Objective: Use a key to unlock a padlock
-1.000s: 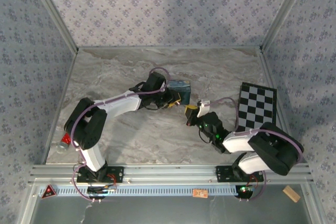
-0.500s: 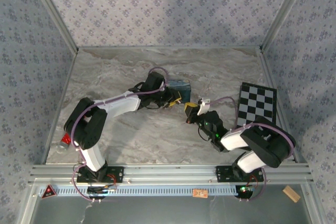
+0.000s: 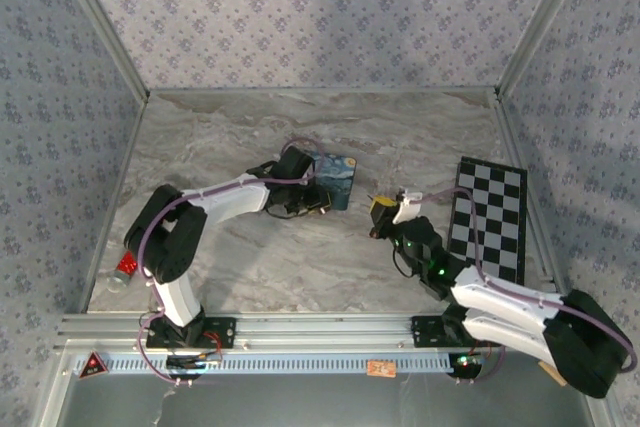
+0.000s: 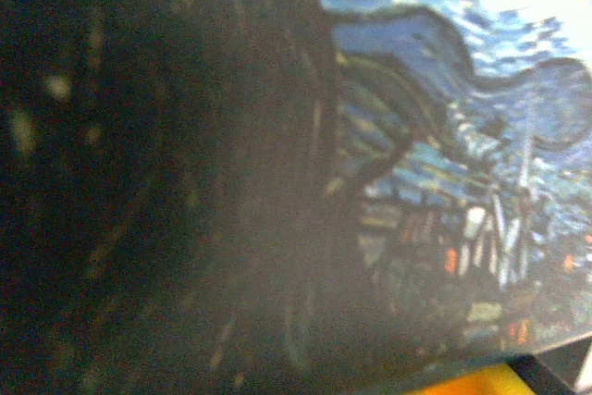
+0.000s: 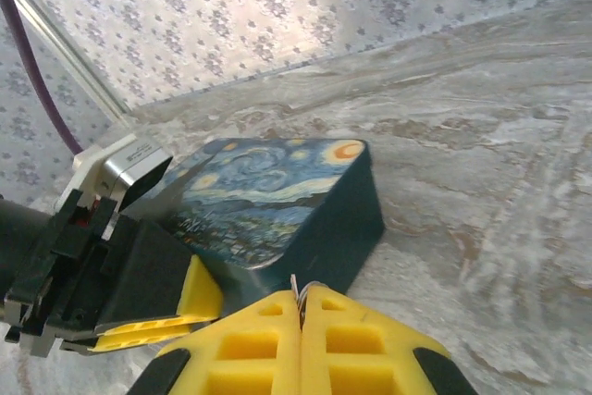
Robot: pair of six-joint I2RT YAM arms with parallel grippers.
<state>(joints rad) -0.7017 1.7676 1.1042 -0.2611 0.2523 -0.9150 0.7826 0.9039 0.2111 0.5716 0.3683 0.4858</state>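
Right jaws backed toward checkerboard (image 3: 490,222), pressed together; left jaws against blue box (image 3: 337,171), grip unclear.

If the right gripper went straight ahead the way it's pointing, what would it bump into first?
Most likely the blue swirl-painted box. The right gripper points at the box's dark near side, which looks close ahead, though how close is hard to judge.

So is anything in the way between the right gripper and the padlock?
I can't tell where the padlock is. Straight ahead of the shut right gripper stands the blue box, with the left gripper close by its near side.
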